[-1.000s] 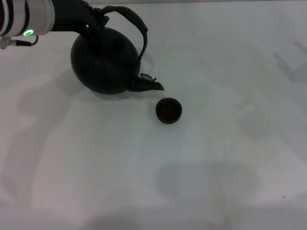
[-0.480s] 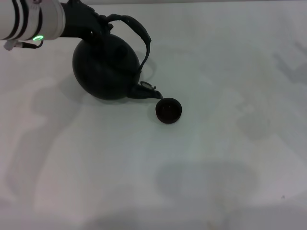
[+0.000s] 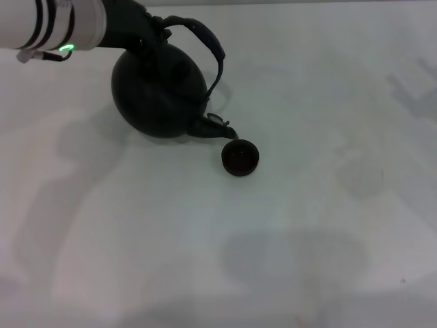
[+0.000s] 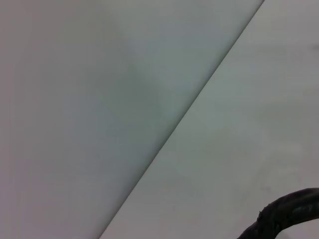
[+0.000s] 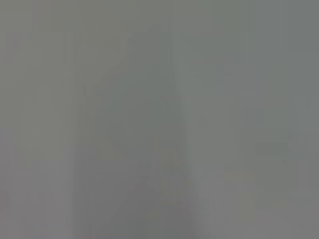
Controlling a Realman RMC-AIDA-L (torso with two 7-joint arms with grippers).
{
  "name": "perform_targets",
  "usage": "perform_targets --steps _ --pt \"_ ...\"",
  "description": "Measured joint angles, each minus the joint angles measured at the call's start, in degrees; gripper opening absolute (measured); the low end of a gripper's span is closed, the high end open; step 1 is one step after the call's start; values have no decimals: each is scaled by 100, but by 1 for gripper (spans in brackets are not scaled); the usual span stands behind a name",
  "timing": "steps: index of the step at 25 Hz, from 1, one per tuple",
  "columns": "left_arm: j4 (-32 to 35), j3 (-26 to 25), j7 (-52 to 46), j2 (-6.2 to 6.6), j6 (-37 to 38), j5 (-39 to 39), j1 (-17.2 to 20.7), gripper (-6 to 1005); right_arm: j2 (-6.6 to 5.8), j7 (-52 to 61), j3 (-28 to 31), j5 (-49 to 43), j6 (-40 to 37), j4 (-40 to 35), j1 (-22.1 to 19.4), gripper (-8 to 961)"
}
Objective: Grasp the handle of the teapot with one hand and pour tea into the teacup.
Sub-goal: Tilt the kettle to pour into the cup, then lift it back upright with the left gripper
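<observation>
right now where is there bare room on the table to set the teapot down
The white table is bare to the robot's right of the teacup and across the whole near side. It is crowded only far-left, where the left gripper holds the tilted teapot, spout just above the teacup.

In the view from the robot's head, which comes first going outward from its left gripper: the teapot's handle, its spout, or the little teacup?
From the left gripper, at the far left:
1. The handle, which it grips, arching over the teapot.
2. The spout, at the teapot's lower right side.
3. The teacup, on the table just beyond the spout tip.
</observation>
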Motion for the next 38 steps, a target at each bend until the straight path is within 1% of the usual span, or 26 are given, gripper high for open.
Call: perform_targets --steps 5,10,14,24,32,38 --pt "0 79 -68 0 -8 115 -89 139 0 -1 16 0 -6 0 5 817" --pt "50 348 -210 -3 -18 417 -158 138 0 -1 30 0 -12 6 25 817" --pt "95 428 -294 -8 -30 567 -158 139 0 -1 30 0 -15 9 30 816" --pt "176 455 -310 -9 -42 645 -172 135 0 -1 24 0 -106 9 38 816" --pt "310 653 -449 -9 -13 856 -187 133 0 10 42 13 -106 10 67 817" --pt "405 696 -458 -8 14 875 -148 132 0 12 45 17 -134 9 86 817"
